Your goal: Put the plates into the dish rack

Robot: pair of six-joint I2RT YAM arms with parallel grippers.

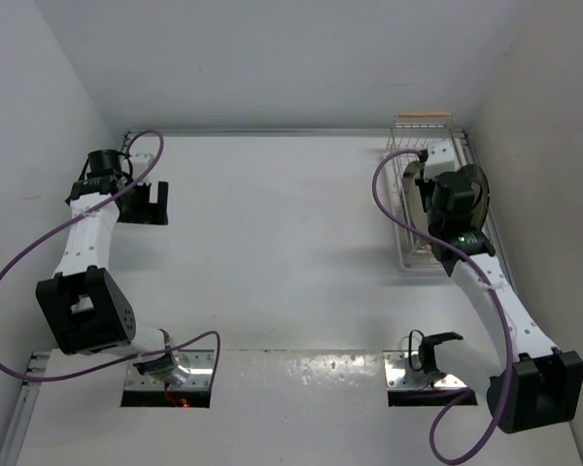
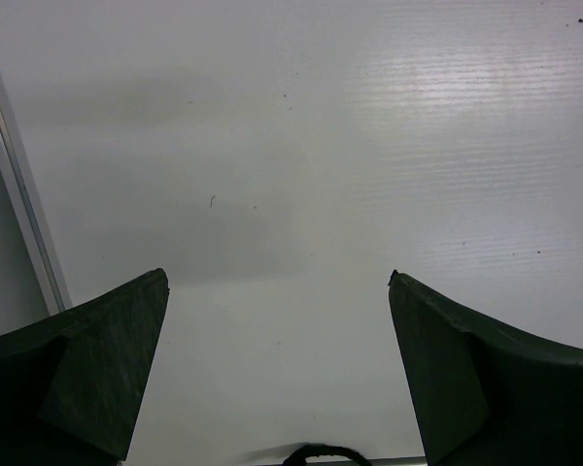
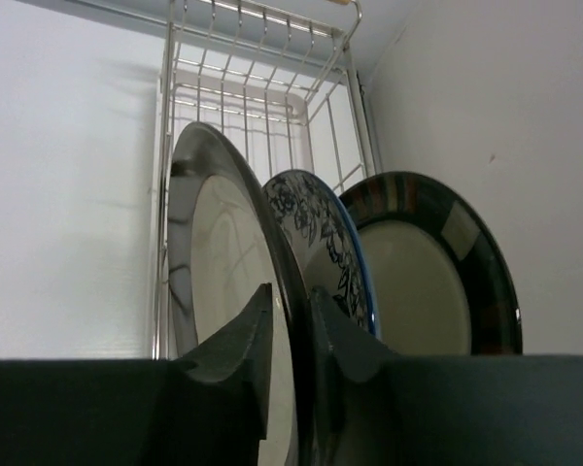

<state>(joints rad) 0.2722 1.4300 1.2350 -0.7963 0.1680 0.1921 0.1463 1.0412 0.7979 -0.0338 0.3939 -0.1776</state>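
In the dish rack (image 3: pixel 262 92), all three plates stand on edge in a row: the cream-centred plate (image 3: pixel 219 272), the floral plate (image 3: pixel 323 238) in the middle, and the plate with pale rim marks (image 3: pixel 423 291) on the far side. The right jaws are pinching the cream-centred plate's silvery rim. Well away from the rack, the left jaws hang spread wide over the surface (image 2: pixel 291 146).
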